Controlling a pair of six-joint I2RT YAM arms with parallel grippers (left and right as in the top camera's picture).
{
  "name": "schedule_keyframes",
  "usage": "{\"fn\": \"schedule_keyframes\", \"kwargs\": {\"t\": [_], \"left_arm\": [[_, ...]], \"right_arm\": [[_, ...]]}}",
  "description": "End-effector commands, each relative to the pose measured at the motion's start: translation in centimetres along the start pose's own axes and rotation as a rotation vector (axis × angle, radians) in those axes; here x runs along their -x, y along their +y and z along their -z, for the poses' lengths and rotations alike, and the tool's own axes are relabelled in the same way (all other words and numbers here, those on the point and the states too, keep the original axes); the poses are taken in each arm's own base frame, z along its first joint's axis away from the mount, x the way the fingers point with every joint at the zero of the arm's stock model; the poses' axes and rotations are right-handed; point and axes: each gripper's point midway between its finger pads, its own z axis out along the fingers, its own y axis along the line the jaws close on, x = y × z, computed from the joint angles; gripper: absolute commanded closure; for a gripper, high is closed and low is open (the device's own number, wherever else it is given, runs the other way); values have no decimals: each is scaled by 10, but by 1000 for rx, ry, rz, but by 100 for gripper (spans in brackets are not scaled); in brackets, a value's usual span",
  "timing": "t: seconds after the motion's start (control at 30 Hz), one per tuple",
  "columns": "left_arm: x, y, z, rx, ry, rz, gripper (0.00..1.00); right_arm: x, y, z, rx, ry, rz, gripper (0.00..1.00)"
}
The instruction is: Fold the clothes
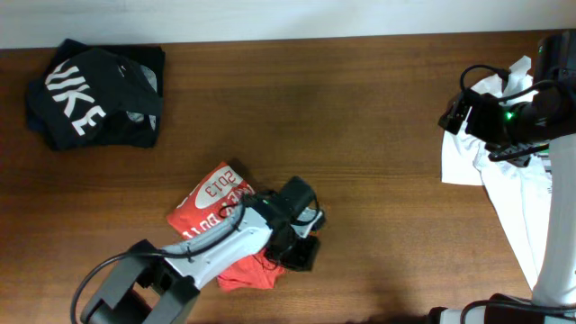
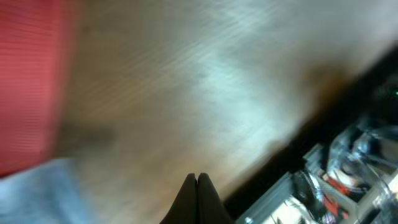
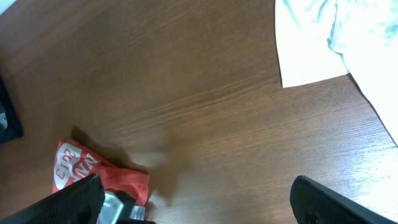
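Left fingers point(image 2: 189, 194) are pressing together, gripping nothing; red-orange T-shirt point(image 2: 31, 81) lying to their left on the desk point(image 2: 186, 74). Right fingers point(image 3: 74, 199) are spreading wide, empty, white T-shirt point(image 3: 311, 37) well apart.

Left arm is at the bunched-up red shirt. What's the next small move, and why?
Probably open the left gripper and ease it onto the red-orange shirt. In the blurred left wrist view it looks shut on nothing, over bare table, red cloth off to one side; the shirt lies crumpled, not yet spread.
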Motion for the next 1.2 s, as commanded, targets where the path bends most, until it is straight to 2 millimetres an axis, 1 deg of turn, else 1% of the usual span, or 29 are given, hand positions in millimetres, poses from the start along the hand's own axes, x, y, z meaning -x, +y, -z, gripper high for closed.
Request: {"fn": "schedule_keyframes", "kwargs": {"t": [0.0, 0.03, 0.07, 0.1, 0.13, 0.17, 0.2, 0.23, 0.27, 0.3, 0.33, 0.4, 0.47, 0.57, 0.6, 0.67, 0.73, 0.8, 0.83, 0.87, 0.9, 0.93, 0.97, 1.0, 1.03, 1.07, 1.1, 1.13, 1.17], "left_arm": [[7, -41, 19, -106, -2, -136, 100], [16, -35, 37, -10, -41, -131, 100], [28, -10, 73, 202, -110, -61, 100], [33, 17, 106, 376, -171, 53, 100], [36, 53, 151, 571, -247, 179, 99], [39, 75, 171, 627, -279, 240, 99], [38, 91, 175, 619, -276, 301, 99], [31, 110, 170, 615, -240, 364, 99], [23, 122, 155, 608, -193, 388, 99], [20, 127, 139, 590, -168, 394, 99], [17, 131, 113, 536, -133, 397, 99], [12, 126, 75, 406, -76, 391, 99], [12, 109, 51, 273, -62, 336, 100], [6, 89, 36, 268, -32, 257, 99], [3, 77, 30, 273, -15, 208, 100], [4, 64, 27, 259, -10, 168, 100], [14, 41, 31, 202, -21, 134, 99], [27, 28, 44, 180, -46, 99, 100], [45, 30, 69, 254, -101, 79, 92], [55, 38, 87, 312, -140, 95, 64], [72, 55, 120, 374, -204, 99, 2], [80, 63, 134, 376, -230, 93, 1], [91, 98, 163, 381, -291, 143, 1], [92, 118, 174, 388, -307, 174, 1], [89, 156, 186, 353, -311, 253, 1], [90, 162, 185, 242, -305, 213, 1], [92, 162, 184, 134, -309, 158, 1], [91, 173, 177, 40, -297, 143, 1], [89, 185, 169, 29, -276, 172, 1]], "right_arm": [[2, 1, 4, 4, -15, 10, 1], [2, 1, 4, 4, -15, 10, 1], [2, 1, 4, 4, -15, 11, 1], [2, 1, 4, 4, -15, 11, 1], [2, 1, 5, 4, -16, 11, 1], [2, 1, 5, 4, -16, 11, 1], [2, 1, 4, 4, -15, 10, 1], [2, 1, 4, 4, -15, 11, 1], [2, 1, 4, 4, -16, 10, 1], [2, 1, 4, 4, -15, 10, 1], [2, 1, 5, 4, -16, 10, 1], [2, 1, 4, 4, -15, 11, 1], [2, 1, 5, 4, -16, 10, 1], [2, 1, 4, 4, -15, 11, 1], [2, 1, 4, 4, -15, 10, 1], [2, 1, 4, 4, -15, 11, 1], [2, 1, 4, 4, -15, 11, 1], [2, 1, 4, 4, -15, 11, 1], [2, 1, 4, 4, -15, 10, 1], [2, 1, 5, 4, -16, 10, 1], [2, 1, 4, 4, -15, 11, 1], [2, 1, 4, 4, -15, 10, 1], [2, 1, 5, 4, -16, 10, 1], [2, 1, 4, 4, -15, 11, 1], [2, 1, 4, 4, -15, 10, 1], [2, 1, 4, 4, -15, 10, 1], [2, 1, 4, 4, -15, 11, 1], [2, 1, 4, 4, -15, 11, 1], [2, 1, 5, 4, -16, 10, 1]]}}
